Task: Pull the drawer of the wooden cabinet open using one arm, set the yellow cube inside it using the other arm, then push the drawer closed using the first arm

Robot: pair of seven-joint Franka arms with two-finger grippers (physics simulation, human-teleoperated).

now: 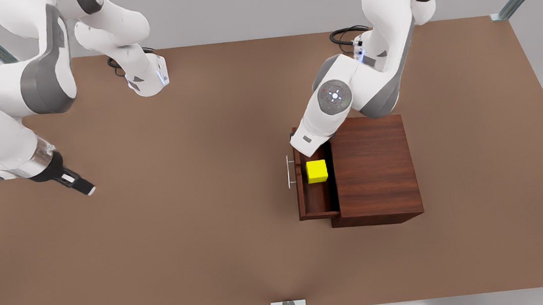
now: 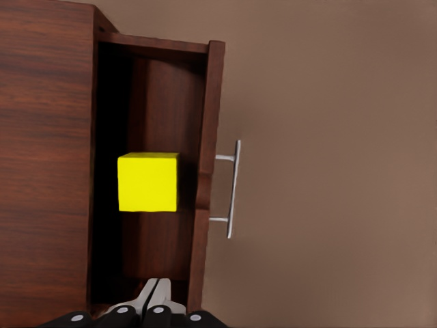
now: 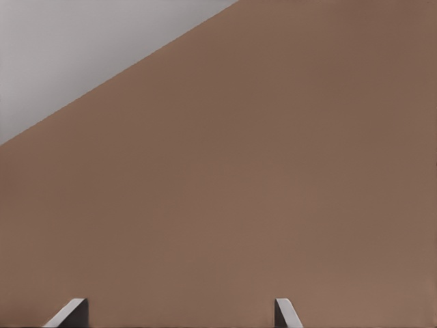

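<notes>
Brown and bare, the surface spreads across the front view, with both arms reaching in from its far edge.

At the front view's left, the right gripper hangs low over the surface, well apart from the cabinet, its dark tip pointing toward the middle. In the right wrist view its two fingers stand wide apart with nothing between them, and beyond them lie the surface and a grey wedge of floor. This arm waits.

Moving right, the drawer stands pulled out of the cabinet toward the front view's left, its silver handle on the outer face of the front panel. The cube rests inside the drawer, on its floor, about midway along its length and close to the cabinet's front edge.

The left gripper sits over the far end of the drawer, near the cube but not touching it. In the left wrist view its fingers are pressed together, holding nothing, and ahead of them the cube lies free in the drawer, between the cabinet and the front panel that carries the handle.

Farthest right, the cabinet's flat top shows dark reddish wood grain, with the left arm's elbow above its far corner.
</notes>
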